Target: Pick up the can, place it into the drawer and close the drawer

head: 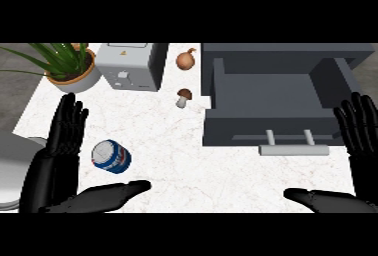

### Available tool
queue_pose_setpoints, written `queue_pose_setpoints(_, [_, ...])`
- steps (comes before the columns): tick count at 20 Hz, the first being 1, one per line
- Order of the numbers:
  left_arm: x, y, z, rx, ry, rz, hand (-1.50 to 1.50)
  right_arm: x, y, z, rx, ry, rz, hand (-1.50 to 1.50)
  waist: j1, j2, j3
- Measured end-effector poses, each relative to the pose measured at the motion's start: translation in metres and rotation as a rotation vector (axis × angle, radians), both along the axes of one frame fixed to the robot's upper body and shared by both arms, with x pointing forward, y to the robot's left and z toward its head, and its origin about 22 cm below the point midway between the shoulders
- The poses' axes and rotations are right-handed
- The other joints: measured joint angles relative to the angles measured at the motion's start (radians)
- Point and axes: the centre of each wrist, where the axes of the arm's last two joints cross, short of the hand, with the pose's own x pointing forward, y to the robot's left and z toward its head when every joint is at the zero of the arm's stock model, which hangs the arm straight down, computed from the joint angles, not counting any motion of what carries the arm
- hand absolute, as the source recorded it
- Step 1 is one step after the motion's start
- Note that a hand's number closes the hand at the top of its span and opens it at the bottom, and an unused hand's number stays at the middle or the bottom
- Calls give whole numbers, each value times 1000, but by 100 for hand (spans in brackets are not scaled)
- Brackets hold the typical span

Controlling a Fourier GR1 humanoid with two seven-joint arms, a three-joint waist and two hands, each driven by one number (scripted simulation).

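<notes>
A blue and white can (111, 156) stands upright on the white marble counter (192, 170), left of centre. My left hand (63, 135) stands open just left of the can, fingers straight up, thumb (111, 195) stretched below the can, not touching it. The grey drawer (275, 100) is pulled open at the right, its inside bare, its handle (292, 149) facing me. Beside the drawer's right front corner, my right hand (360, 131) rests open, fingers up.
A potted plant (70, 67) and a grey toaster (133, 65) stand at the back left. An onion (186, 59) and a small mushroom (183, 97) lie between the toaster and the drawer. The counter's left edge runs close to my left forearm.
</notes>
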Motion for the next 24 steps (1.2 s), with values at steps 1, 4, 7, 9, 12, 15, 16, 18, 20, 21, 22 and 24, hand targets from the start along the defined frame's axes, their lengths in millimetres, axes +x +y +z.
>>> queue_pose_setpoints(1, [-3, -1, 2, 3, 18, 7, -150, -4, -2, -1, 0, 11, -7, -150, 0, -1, 0])
queue_pose_setpoints(4, [-15, -10, 10, 0, 43, 18, -150, -10, -6, -5, 5, 27, -15, -150, 1, -1, 0])
queue_pose_setpoints(7, [-16, -10, 14, -13, 61, 34, -150, -14, -11, -13, 11, 36, -18, -150, 0, -1, 0])
queue_pose_setpoints(9, [-16, -10, 14, -22, 67, 46, -150, -14, -13, -18, 13, 43, -19, -150, 1, -1, 0])
queue_pose_setpoints(12, [-19, -8, 19, -44, 79, 66, -150, -22, -17, -24, 7, 45, -22, -150, 0, -1, 0])
queue_pose_setpoints(15, [-15, -7, 17, -52, 93, 91, -150, -26, -17, -23, 10, 45, -25, -150, 0, -1, 0])
queue_pose_setpoints(16, [-12, -3, 15, -52, 97, 100, -150, -25, -21, -24, 8, 45, -27, -150, 0, -1, 0])
queue_pose_setpoints(18, [-11, 0, 7, -49, 105, 105, -150, -25, -24, -26, 11, 41, -27, -150, 0, -1, 0])
queue_pose_setpoints(20, [-10, 1, 4, -50, 109, 105, -150, -21, -27, -26, 10, 38, -27, -150, 1, -1, -1])
queue_pose_setpoints(21, [-8, 1, 1, -50, 111, 106, -150, -20, -29, -29, 9, 38, -26, -150, 1, -1, -1])
queue_pose_setpoints(22, [-4, 1, -4, -53, 113, 109, -150, -20, -29, -28, 4, 41, -25, -150, 0, -1, 0])
queue_pose_setpoints(24, [2, 4, -10, -55, 117, 112, -150, -24, -31, -30, 0, 36, -31, -150, 0, 0, -1])
